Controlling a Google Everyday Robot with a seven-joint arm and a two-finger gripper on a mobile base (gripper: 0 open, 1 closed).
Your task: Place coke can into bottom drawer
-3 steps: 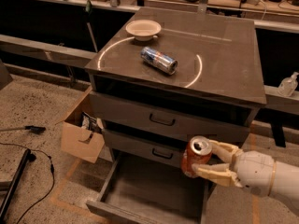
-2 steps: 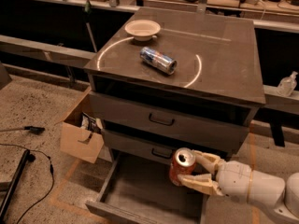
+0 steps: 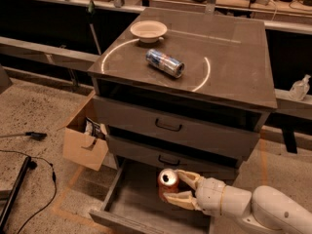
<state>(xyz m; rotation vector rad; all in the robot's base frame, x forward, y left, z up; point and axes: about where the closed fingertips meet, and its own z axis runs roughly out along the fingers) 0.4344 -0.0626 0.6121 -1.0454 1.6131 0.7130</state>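
Note:
The red coke can with its silver top stands upright in my gripper, whose cream fingers are shut around its sides. It hangs inside the pulled-out bottom drawer, just over the grey floor near the drawer's right middle; I cannot tell whether it touches the floor. My arm reaches in from the lower right. The two upper drawers with black handles are closed.
A blue-and-silver can lies on its side on the cabinet top, with a white bowl behind it. An open cardboard box stands left of the cabinet. Black cables lie on the floor at left.
My gripper has carried the coke can left and down, from in front of the middle drawer into the open bottom drawer.

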